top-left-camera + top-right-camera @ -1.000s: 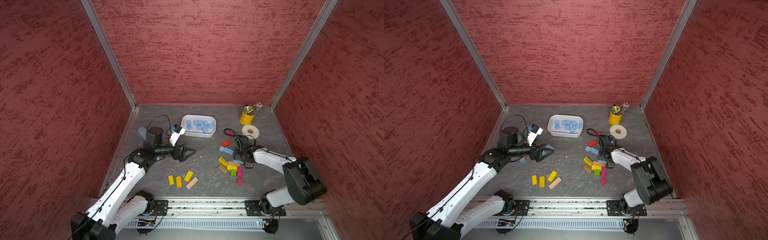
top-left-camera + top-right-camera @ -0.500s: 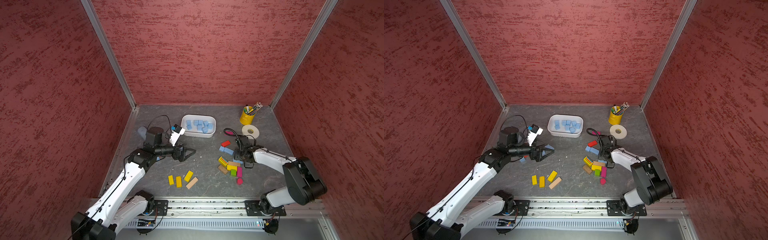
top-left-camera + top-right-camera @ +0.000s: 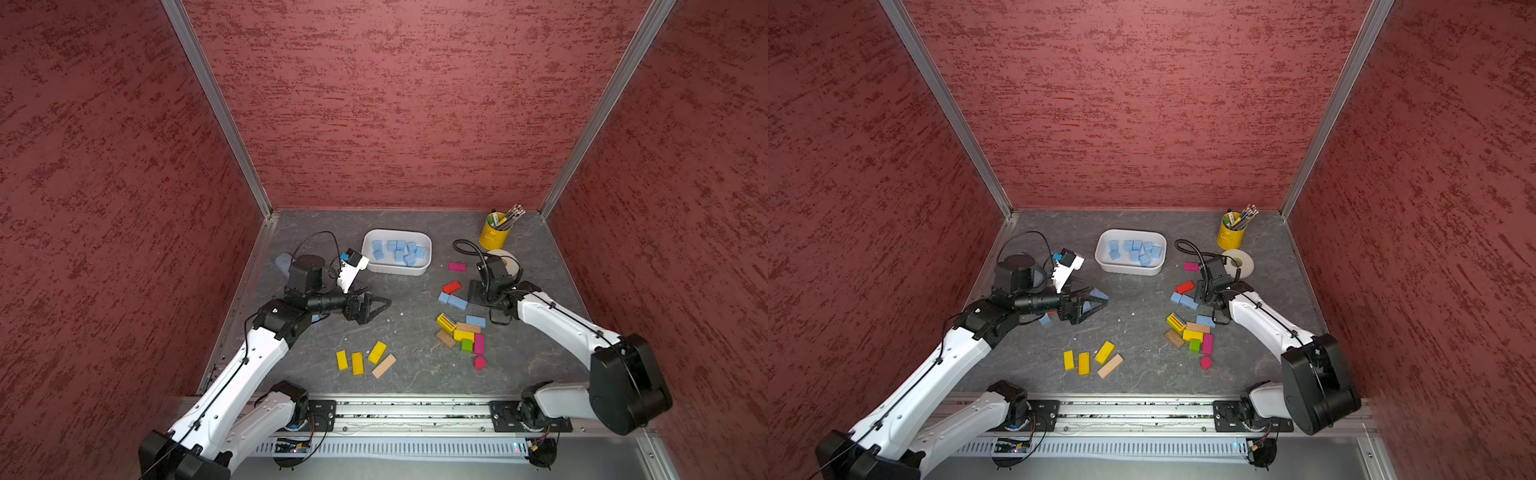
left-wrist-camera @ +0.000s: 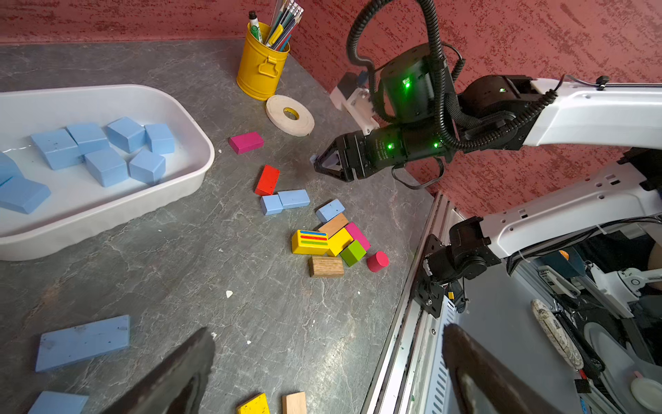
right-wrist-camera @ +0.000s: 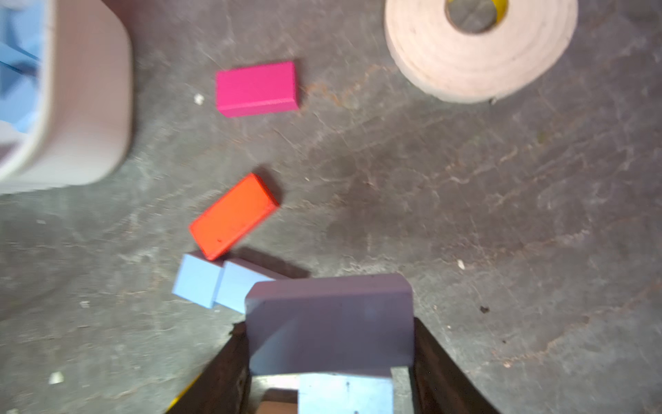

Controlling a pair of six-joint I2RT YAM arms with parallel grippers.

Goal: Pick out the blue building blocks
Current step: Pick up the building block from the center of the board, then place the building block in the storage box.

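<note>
Several blue building blocks (image 3: 399, 249) lie in the white tray (image 3: 397, 270) at the back. My right gripper (image 5: 327, 329) is shut on one more blue block (image 5: 329, 315), which looks lavender in the shade and sits off the table. Two loose blue blocks (image 5: 215, 283) lie just ahead of it, seen also in a top view (image 3: 1185, 300), and a third (image 3: 476, 321) lies by the mixed pile. My left gripper (image 4: 327, 333) hangs open and empty left of centre (image 3: 376, 305). A flat blue brick (image 4: 82, 342) and another blue block (image 4: 57, 403) lie beside it.
A red block (image 3: 451, 286) and a magenta block (image 3: 457, 266) lie near the right gripper. A mixed coloured pile (image 3: 461, 332) is nearer the front, with yellow and wood blocks (image 3: 365, 361) at centre front. A yellow pencil tin (image 3: 494, 237) and a tape roll (image 3: 1239, 262) stand back right.
The right jaws have narrowed onto the block. The left arm stands almost where it was, but the right has lifted its gripper.
</note>
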